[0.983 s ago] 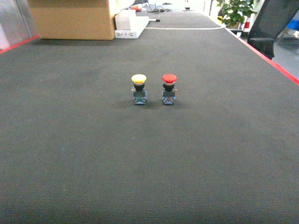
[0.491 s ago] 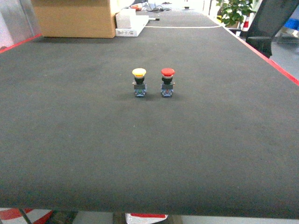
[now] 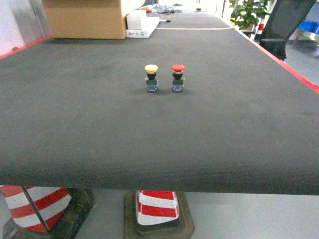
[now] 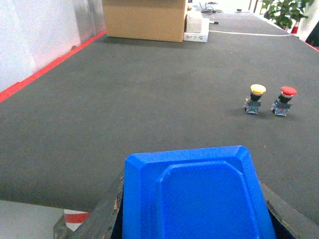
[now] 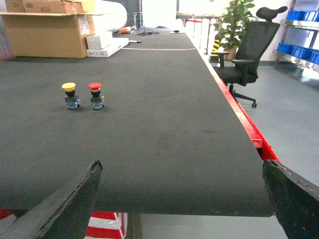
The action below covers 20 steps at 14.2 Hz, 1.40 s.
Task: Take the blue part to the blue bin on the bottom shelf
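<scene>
The blue part (image 4: 209, 199), a smooth blue plastic piece with bevelled edges, fills the bottom of the left wrist view. My left gripper (image 4: 191, 182) is shut on it, with a dark finger against each side. It is held just off the front edge of the black table (image 4: 149, 99). My right gripper (image 5: 182, 167) is open with nothing between its fingers, also in front of the table edge. Blue bins (image 5: 299, 50) sit on a shelf rack at the far right of the right wrist view; which shelf they stand on I cannot tell. Neither gripper shows in the head view.
A yellow push button (image 3: 151, 78) and a red push button (image 3: 178, 78) stand side by side mid-table. A cardboard box (image 3: 84, 19) is at the back left. Red-and-white cones (image 3: 157, 206) stand under the table. An office chair (image 5: 246, 55) stands right of it.
The head view has backed away from the table. The two buttons look smaller and farther off, and the table's front edge and the cones beneath have come into view.
</scene>
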Tool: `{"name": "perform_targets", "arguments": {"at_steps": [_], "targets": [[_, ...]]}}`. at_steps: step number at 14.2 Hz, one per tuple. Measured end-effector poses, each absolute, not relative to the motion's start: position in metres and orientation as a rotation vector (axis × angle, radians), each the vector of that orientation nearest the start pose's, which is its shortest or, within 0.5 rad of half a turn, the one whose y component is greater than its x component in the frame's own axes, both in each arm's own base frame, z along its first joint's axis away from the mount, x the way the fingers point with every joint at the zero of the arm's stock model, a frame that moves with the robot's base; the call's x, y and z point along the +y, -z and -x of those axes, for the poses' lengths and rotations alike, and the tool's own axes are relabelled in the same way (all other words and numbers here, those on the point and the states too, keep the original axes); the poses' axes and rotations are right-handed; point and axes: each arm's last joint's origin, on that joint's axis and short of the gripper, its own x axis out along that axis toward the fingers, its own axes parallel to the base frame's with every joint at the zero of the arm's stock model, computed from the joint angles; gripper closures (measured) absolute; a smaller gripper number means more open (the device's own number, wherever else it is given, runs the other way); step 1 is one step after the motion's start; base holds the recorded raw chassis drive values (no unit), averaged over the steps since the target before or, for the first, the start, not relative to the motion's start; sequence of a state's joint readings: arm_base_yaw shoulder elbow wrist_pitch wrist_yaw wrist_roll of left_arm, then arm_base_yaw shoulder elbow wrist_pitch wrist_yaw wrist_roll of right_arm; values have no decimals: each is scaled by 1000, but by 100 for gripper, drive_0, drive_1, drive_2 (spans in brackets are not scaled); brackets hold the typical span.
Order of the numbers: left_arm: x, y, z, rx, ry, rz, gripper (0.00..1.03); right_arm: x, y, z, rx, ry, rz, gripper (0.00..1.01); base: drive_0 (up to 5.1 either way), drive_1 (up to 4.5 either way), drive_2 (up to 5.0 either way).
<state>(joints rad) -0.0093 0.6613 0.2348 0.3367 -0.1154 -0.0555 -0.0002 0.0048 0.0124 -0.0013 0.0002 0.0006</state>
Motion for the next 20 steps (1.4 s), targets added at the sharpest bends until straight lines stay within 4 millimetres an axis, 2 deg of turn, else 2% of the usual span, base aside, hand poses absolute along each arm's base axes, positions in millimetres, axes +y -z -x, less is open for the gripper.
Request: {"name": "perform_targets", "arguments": {"at_steps": [20], "targets": [[2, -210, -156, 87, -114, 51, 58, 0, -167, -97, -2, 0, 0, 3, -160, -160, -160]]}}
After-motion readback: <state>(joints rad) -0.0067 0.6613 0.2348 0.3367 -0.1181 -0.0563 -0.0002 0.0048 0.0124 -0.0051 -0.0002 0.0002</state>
